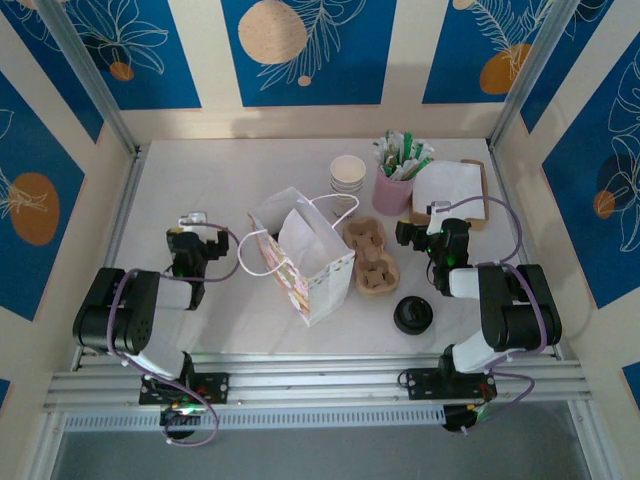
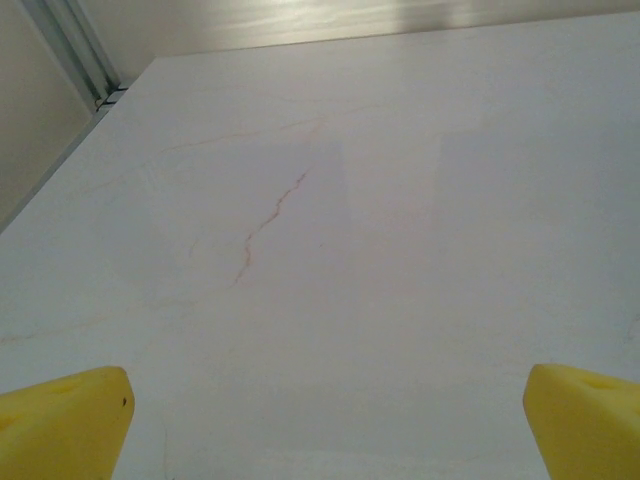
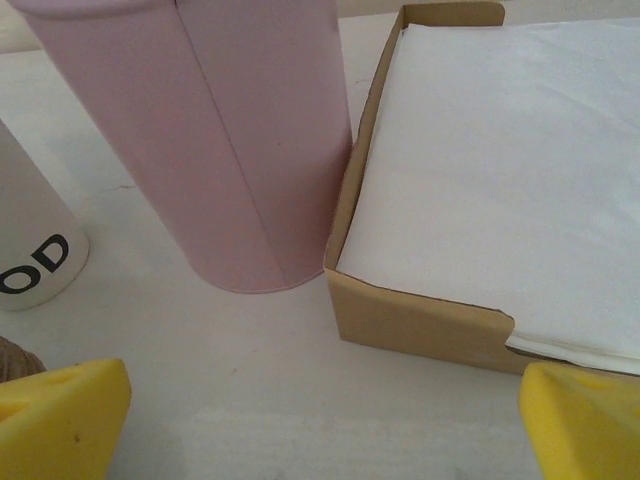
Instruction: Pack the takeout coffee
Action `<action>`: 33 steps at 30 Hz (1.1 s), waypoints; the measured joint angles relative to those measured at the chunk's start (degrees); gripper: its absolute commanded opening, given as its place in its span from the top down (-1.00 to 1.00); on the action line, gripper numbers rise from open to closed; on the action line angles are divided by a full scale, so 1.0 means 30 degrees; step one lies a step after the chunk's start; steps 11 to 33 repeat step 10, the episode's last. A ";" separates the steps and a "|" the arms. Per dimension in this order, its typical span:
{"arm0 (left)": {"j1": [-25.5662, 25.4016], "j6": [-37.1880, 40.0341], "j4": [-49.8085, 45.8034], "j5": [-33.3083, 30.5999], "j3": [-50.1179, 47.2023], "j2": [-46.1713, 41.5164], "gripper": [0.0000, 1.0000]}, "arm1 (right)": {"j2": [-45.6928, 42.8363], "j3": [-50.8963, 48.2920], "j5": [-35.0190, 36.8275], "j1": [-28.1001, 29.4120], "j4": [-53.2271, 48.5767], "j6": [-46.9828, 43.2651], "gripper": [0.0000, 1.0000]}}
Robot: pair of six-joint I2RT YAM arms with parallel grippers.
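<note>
White tabletop (image 1: 200, 180) is lying between blue-flowered walls. Left gripper (image 1: 195, 228) is hovering with jaws spread wide, gripping nothing. Paper bag (image 1: 310, 265) is standing open, with a cardboard carrier (image 1: 372, 258) just beside it. Right gripper (image 1: 428, 222) is gaping wide, facing a pink tin (image 3: 240, 140) and a napkin box (image 3: 410, 320). Coffee cups are sitting in a stack, just left of the pink tin.

Robot test cell in lab, dressed as café takeaway counter.

Lab signs: bare aluminium frame posts (image 1: 92, 85) at corners. Slotted aluminium rail (image 1: 320, 372) along near edge. Black-and-white left robot arm (image 1: 135, 320) and right robot arm (image 1: 510, 310) bolted to it, purple cables loose.

Walls: flat printed panels (image 1: 305, 50), blue and cream, leaf outlines, orange discs.

Café signs, all on white counter (image 1: 230, 180):
- stack of lidless cream paper cups (image 1: 348, 172)
- pink cylindrical tin (image 1: 392, 192) of sachets and sticks
- brown cardboard box (image 3: 415, 315) of white napkins
- brown moulded-pulp cup carrier (image 1: 372, 258)
- white paper bag with cord handles (image 1: 315, 270)
</note>
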 measured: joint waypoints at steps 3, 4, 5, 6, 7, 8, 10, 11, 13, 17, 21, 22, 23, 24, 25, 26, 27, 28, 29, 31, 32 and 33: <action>0.0000 0.0007 0.0058 0.0138 0.0000 0.0000 -1.00 | 0.0000 0.0000 -0.0051 0.0000 0.0073 0.0000 -0.99; 0.0007 0.0007 0.0080 0.0182 0.0000 0.0000 -1.00 | 0.0000 0.0000 -0.0058 -0.0007 0.0080 0.0000 -0.98; 0.0007 0.0007 0.0109 0.0204 0.0000 0.0000 -1.00 | 0.0000 0.0000 -0.0109 -0.0022 0.0073 0.0000 -0.99; 0.0007 0.0007 0.0117 0.0240 0.0000 0.0000 -1.00 | 0.0000 0.0000 -0.0131 -0.0044 0.0073 0.0000 -0.98; 0.0007 0.0007 0.0117 0.0248 0.0000 0.0000 -1.00 | 0.0000 0.0000 -0.0233 -0.0102 0.0073 0.0007 -0.99; 0.0007 0.0007 0.0117 0.0255 0.0000 0.0000 -1.00 | 0.0000 0.0000 -0.0299 -0.0146 0.0073 0.0007 -0.98; 0.0007 0.0007 0.0117 0.0255 0.0000 0.0000 -1.00 | 0.0000 0.0000 -0.0328 -0.0175 0.0073 0.0000 -0.99; 0.0007 0.0007 0.0117 0.0255 0.0000 0.0000 -1.00 | 0.0000 0.0000 -0.0328 -0.0175 0.0073 0.0000 -0.99; 0.0007 0.0007 0.0117 0.0255 0.0000 0.0000 -1.00 | 0.0000 0.0000 -0.0328 -0.0175 0.0073 0.0000 -0.99; 0.0007 0.0007 0.0117 0.0255 0.0000 0.0000 -1.00 | 0.0000 0.0000 -0.0328 -0.0175 0.0073 0.0000 -0.99; 0.0007 0.0007 0.0117 0.0255 0.0000 0.0000 -1.00 | 0.0000 0.0000 -0.0328 -0.0175 0.0073 0.0000 -0.99; 0.0007 0.0007 0.0117 0.0255 0.0000 0.0000 -1.00 | 0.0000 0.0000 -0.0328 -0.0175 0.0073 0.0000 -0.99; 0.0007 0.0007 0.0117 0.0255 0.0000 0.0000 -1.00 | 0.0000 0.0000 -0.0328 -0.0175 0.0073 0.0000 -0.99; 0.0007 0.0007 0.0117 0.0255 0.0000 0.0000 -1.00 | 0.0000 0.0000 -0.0328 -0.0175 0.0073 0.0000 -0.99; 0.0007 0.0007 0.0117 0.0255 0.0000 0.0000 -1.00 | 0.0000 0.0000 -0.0328 -0.0175 0.0073 0.0000 -0.99; 0.0007 0.0007 0.0117 0.0255 0.0000 0.0000 -1.00 | 0.0000 0.0000 -0.0328 -0.0175 0.0073 0.0000 -0.99; 0.0007 0.0007 0.0117 0.0255 0.0000 0.0000 -1.00 | 0.0000 0.0000 -0.0328 -0.0175 0.0073 0.0000 -0.99; 0.0007 0.0007 0.0117 0.0255 0.0000 0.0000 -1.00 | 0.0000 0.0000 -0.0328 -0.0175 0.0073 0.0000 -0.99; 0.0007 0.0007 0.0117 0.0255 0.0000 0.0000 -1.00 | 0.0000 0.0000 -0.0328 -0.0175 0.0073 0.0000 -0.99; 0.0007 0.0007 0.0117 0.0255 0.0000 0.0000 -1.00 | 0.0000 0.0000 -0.0328 -0.0175 0.0073 0.0000 -0.99; 0.0007 0.0007 0.0117 0.0255 0.0000 0.0000 -1.00 | 0.0000 0.0000 -0.0328 -0.0175 0.0073 0.0000 -0.99; 0.0007 0.0007 0.0117 0.0255 0.0000 0.0000 -1.00 | 0.0000 0.0000 -0.0328 -0.0175 0.0073 0.0000 -0.99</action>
